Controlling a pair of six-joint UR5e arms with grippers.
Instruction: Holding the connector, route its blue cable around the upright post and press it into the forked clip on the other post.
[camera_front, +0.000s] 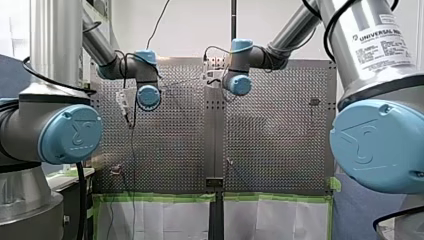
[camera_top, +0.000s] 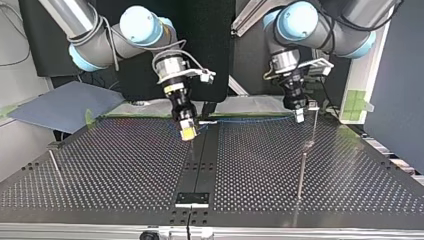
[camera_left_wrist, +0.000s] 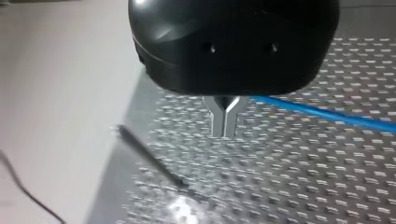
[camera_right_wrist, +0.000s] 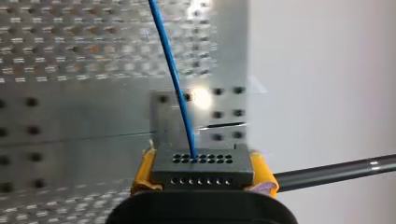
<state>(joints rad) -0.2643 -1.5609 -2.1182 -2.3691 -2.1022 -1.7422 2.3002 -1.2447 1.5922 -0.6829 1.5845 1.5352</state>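
top view, read left to right, with every place taken from the connector (camera_right_wrist: 202, 169). well to its left in this view a thin post (camera_top: 54, 162) stands alone on the perforated table (camera_top: 100, 165), touching nothing.

next is my right gripper (camera_top: 187, 132). in the right wrist view its yellow pads (camera_right_wrist: 145, 170) are clamped on the connector's two sides, and the hole-pattern face is turned towards the wrist camera. i judge this grip is meant to fix the cable's end, so the rest can be steered without the block twisting.

the blue cable (camera_top: 250, 119) leaves the connector's face and runs right along the table's far edge, low and nearly straight, towards my left gripper (camera_top: 299, 116).

in the left wrist view that gripper's metal fingers (camera_left_wrist: 218, 122) are together at the tips. the cable comes out from just beside them. i cannot tell whether it is pinched or only passes behind.

right of the connector, past my left gripper, stands one thin post. i cannot tell whether it carries the forked clip. the cable touches neither post, so by my reading routing has not yet begun.
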